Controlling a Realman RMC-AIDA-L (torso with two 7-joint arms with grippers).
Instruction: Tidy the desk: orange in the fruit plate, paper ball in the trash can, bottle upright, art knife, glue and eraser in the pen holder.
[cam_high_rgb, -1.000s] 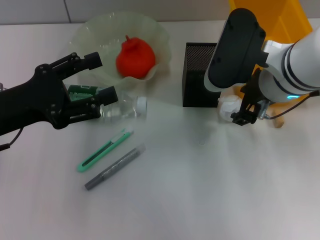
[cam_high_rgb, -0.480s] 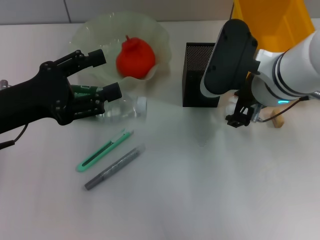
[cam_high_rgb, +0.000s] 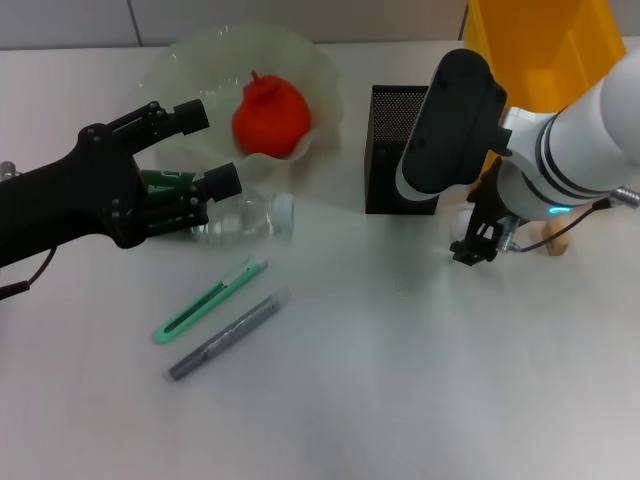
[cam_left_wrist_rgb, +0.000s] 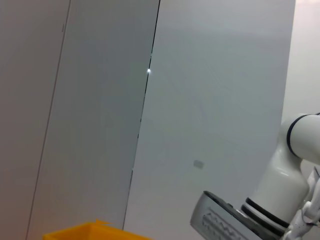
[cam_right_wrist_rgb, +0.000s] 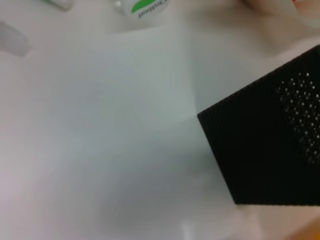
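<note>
Since a second ago: left tool (cam_high_rgb: 200, 150) has stayed over the lying bottle (cam_high_rgb: 235, 218), and right tool (cam_high_rgb: 478, 243) has drifted a bit toward the tabletop's (cam_high_rgb: 400, 380) middle, now covering most of the paper ball (cam_high_rgb: 462, 215).

Left tool: fingers spread wide, one over the fruit plate's (cam_high_rgb: 180, 60) near rim, the other at the bottle's green-labelled end. Can't tell if it's touching the bottle.

Right tool: low over the tabletop just right of the pen holder (cam_high_rgb: 395, 165); can't tell whether it's spread or closed. Paper ball is only a white sliver beside it.

Orange (cam_high_rgb: 270, 115) sits in the fruit plate. Bottle lies on its side just in front of the plate, cap end towards the pen holder. Green art knife (cam_high_rgb: 210, 300) and grey glue stick (cam_high_rgb: 230, 333) lie side by side on the tabletop in front of the bottle, not touching. Yellow trash can (cam_high_rgb: 545, 40) is behind the right arm. Small tan item (cam_high_rgb: 556, 243), probably the eraser, is just right of the right tool.

Right wrist view: black mesh pen holder (cam_right_wrist_rgb: 270, 145), bottle label (cam_right_wrist_rgb: 147, 6) at the edge.
</note>
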